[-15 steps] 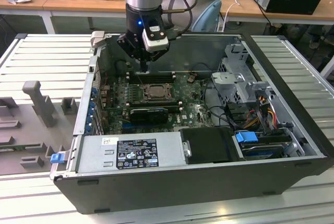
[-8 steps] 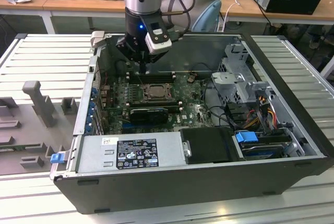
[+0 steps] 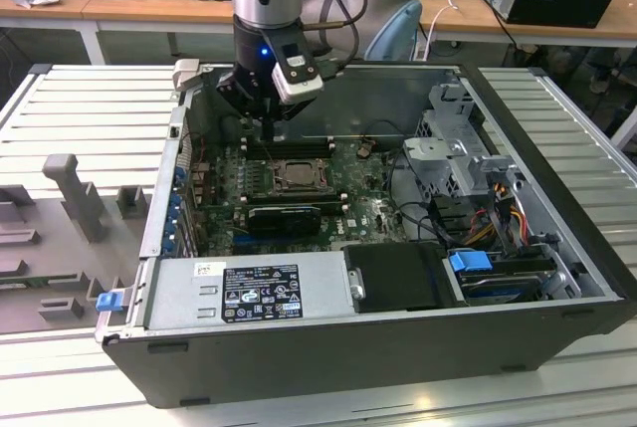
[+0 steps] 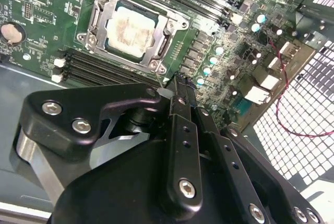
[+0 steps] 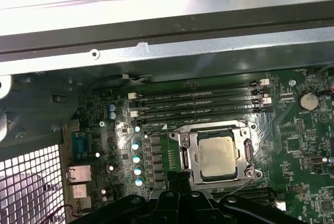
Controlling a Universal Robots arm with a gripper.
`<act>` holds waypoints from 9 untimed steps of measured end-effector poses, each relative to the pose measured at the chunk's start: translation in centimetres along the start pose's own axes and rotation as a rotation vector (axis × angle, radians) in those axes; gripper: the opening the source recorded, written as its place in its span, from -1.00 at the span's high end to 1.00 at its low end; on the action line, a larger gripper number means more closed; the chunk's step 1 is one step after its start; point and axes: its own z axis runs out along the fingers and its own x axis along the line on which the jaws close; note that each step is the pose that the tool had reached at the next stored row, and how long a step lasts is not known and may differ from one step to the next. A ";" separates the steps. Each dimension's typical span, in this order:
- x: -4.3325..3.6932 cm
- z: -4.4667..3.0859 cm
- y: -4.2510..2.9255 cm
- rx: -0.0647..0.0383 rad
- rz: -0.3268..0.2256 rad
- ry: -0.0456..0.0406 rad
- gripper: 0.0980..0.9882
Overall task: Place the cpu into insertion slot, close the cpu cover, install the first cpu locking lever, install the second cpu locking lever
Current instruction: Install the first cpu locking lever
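The cpu (image 4: 130,28) lies flat in the socket (image 5: 183,157), pale top up, with the cpu cover (image 4: 98,18) down around it as a frame. The pincer (image 4: 177,84) hangs just beside one corner of the socket, clenched, its fingers pressed together. Memory slots (image 5: 201,104) run alongside the socket. Socket and board sit inside the open computer case (image 3: 398,347) on the slatted bench (image 3: 80,108).

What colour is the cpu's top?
The cpu top is pale silvery-beige, smudged; clearest in the second wrist view.
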 end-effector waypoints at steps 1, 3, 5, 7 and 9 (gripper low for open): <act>0.04 0.00 -0.01 0.000 0.000 0.0000 0.98; 0.29 0.00 -0.04 0.000 0.000 0.0000 0.98; 0.51 0.01 -0.06 0.000 0.000 0.0000 0.98; 0.67 0.02 -0.08 0.000 0.000 -0.0001 0.98; 0.87 0.04 -0.10 0.000 0.000 0.0000 0.98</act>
